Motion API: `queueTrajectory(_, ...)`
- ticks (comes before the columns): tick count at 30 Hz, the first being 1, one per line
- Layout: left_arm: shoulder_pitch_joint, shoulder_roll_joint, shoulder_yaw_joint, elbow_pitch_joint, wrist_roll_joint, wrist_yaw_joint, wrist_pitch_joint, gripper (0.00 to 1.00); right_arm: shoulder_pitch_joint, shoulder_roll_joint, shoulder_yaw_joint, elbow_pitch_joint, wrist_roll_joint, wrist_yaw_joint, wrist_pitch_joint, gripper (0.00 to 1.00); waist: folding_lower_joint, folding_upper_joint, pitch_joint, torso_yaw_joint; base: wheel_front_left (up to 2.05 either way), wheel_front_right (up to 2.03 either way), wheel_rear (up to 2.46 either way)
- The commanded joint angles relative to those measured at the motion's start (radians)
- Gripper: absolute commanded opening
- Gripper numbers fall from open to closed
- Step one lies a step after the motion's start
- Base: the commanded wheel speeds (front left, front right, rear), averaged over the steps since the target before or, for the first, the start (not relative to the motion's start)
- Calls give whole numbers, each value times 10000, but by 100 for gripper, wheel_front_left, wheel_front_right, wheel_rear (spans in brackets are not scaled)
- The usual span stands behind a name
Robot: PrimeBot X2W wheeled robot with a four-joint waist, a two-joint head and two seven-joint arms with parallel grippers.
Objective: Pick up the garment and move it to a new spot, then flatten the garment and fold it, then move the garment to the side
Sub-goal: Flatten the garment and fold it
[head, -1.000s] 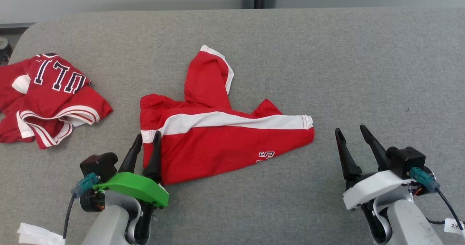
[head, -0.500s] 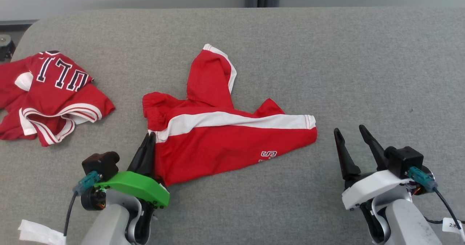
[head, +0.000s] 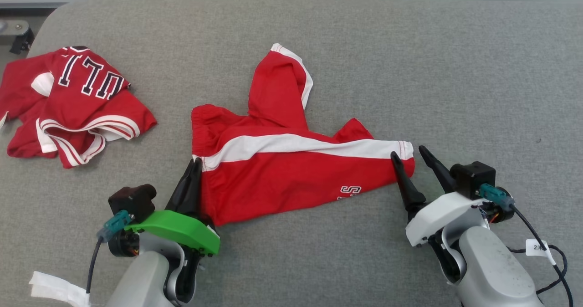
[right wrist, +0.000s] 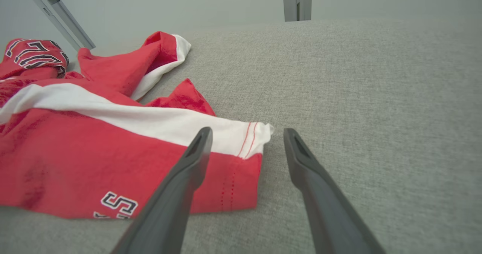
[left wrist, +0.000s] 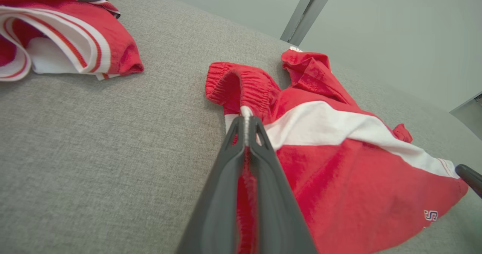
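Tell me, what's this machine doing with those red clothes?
A two-armed robot is working on the red shorts lying rumpled on the grey table. Its left gripper is shut on the waistband edge; its right gripper is open at the leg hem, one finger over the cloth, nothing gripped. A red jersey lies crumpled off to the left.

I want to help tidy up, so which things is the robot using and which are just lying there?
In the job:
red shorts with a white side stripe
left pincer, shut on their waistband
right pincer, open at the leg hem

Just lying about:
crumpled red jersey with dark lettering
white strip by the left arm
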Motion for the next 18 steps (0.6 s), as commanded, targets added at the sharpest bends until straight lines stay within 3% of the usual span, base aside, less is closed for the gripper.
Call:
queueTrajectory(1,-22,-24,-37,-38,121,-30,-6,0,-158,-46,-13,157,33,-14,-18,92,0,0,101,79,0,0,0)
queueTrajectory(4,-91,-44,-84,-88,133,-30,-6,0,-307,-46,-7,423,107,-14,-18,91,0,0,184,110,0,0,0)
queueTrajectory(7,-150,-68,-101,-136,164,-30,-6,0,-465,-44,23,580,264,-14,-18,82,0,0,266,111,0,0,0)
queueTrajectory(9,-184,-83,-101,-149,165,-30,-4,0,-560,-44,104,612,387,-14,-18,65,0,0,319,104,0,0,0)
queueTrajectory(10,-202,-87,-99,-151,173,-32,-4,0,-594,-44,127,603,415,-14,-18,50,0,0,340,102,0,0,0)
queueTrajectory(11,-215,-91,-112,-137,170,-30,-6,0,-620,-44,166,609,450,-14,-18,42,0,0,360,98,0,0,0)
queueTrajectory(13,-230,-97,-126,-107,158,-30,-6,0,-656,-46,216,647,483,-14,-18,0,0,0,387,95,0,0,0)
queueTrajectory(18,-247,-83,-111,-73,136,-30,-6,0,-632,-44,218,536,504,-14,-18,0,0,0,359,79,0,0,0)
